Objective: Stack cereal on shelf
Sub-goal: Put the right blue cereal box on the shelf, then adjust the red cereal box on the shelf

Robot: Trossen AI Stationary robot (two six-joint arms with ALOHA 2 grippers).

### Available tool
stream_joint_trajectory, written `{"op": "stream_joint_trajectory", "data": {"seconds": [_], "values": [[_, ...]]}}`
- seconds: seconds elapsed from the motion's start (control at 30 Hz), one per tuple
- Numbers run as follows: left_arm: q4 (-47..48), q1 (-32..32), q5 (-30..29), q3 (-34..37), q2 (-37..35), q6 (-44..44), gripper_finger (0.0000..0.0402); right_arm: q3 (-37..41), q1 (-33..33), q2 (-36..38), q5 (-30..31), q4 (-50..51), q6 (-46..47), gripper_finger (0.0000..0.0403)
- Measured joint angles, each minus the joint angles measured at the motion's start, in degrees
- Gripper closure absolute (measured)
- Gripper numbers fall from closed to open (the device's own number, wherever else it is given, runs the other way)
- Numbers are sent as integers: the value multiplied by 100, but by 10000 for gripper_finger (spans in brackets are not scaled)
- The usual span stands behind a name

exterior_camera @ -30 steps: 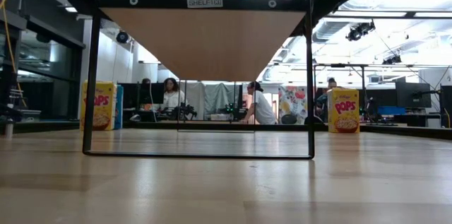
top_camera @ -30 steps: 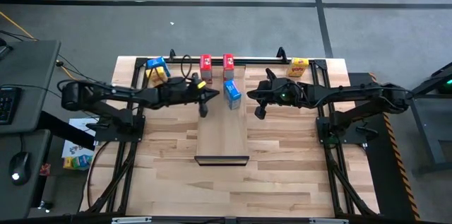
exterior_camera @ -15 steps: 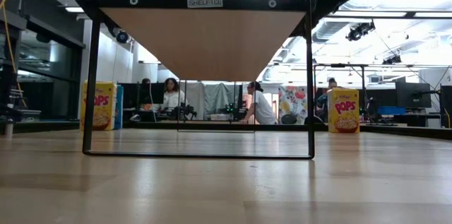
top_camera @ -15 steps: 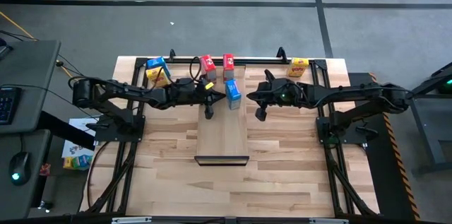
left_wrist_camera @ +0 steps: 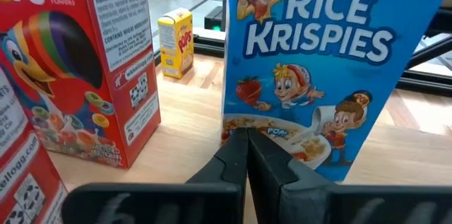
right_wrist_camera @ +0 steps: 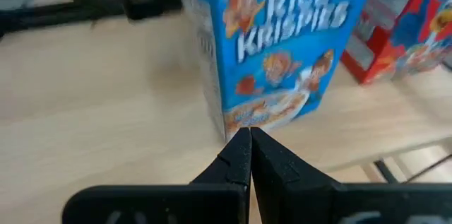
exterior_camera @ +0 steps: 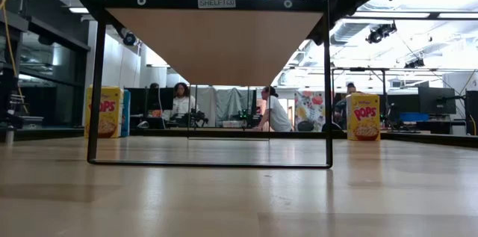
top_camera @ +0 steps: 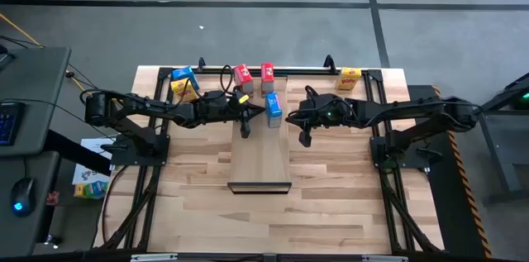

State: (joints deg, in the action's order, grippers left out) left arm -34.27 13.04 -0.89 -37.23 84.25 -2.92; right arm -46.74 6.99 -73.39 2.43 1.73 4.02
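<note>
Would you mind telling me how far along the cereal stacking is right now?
Done: two red boxes and one blue box appear to stand on the shelf. In hand: the shut left hand and shut right hand flank that blue box. Left: the other blue box and two yellow boxes sit on the table.

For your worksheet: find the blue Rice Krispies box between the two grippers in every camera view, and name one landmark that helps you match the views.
High view: blue box on the shelf, between the left gripper and right gripper.
Low view: not visible.
Left wrist view: large, centre right.
Right wrist view: upper centre.
Shared landmark: the red box beside it.
</note>
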Motion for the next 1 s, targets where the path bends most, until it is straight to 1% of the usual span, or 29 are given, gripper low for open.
{"op": "stream_joint_trajectory", "data": {"seconds": [0.17,0.27,0.37,0.47,0.53,0.63,0.67,0.77,0.93,0.97,1.0], "values": [[27,0,0,0,0,1,402,0,-29,-235,-3,-362,-4,403],[302,0,0,2,-136,12,402,0,-29,-335,7,-405,-93,403],[749,0,0,1,-532,79,401,0,-29,-335,146,-375,-143,403],[1309,-21,-13,-1,-1075,156,401,0,-29,-314,182,-368,-153,403],[1768,-73,-154,-2,-1470,171,401,0,-29,-312,182,-361,-156,403],[2350,-209,-660,20,-1953,351,401,0,-29,-312,184,-322,-167,403],[2397,-259,-894,97,-2104,389,402,0,-29,-312,184,-320,-164,403],[2373,-345,-1589,358,-2451,519,402,0,-29,-312,185,-320,-151,403],[2003,-262,-3111,805,-2793,487,401,0,-29,-312,186,-320,-150,403],[1876,-219,-3280,909,-2800,450,401,0,-29,-312,188,-320,-150,403],[1761,-132,-3324,1012,-2785,421,401,0,-29,-312,187,-322,-150,403]]}}
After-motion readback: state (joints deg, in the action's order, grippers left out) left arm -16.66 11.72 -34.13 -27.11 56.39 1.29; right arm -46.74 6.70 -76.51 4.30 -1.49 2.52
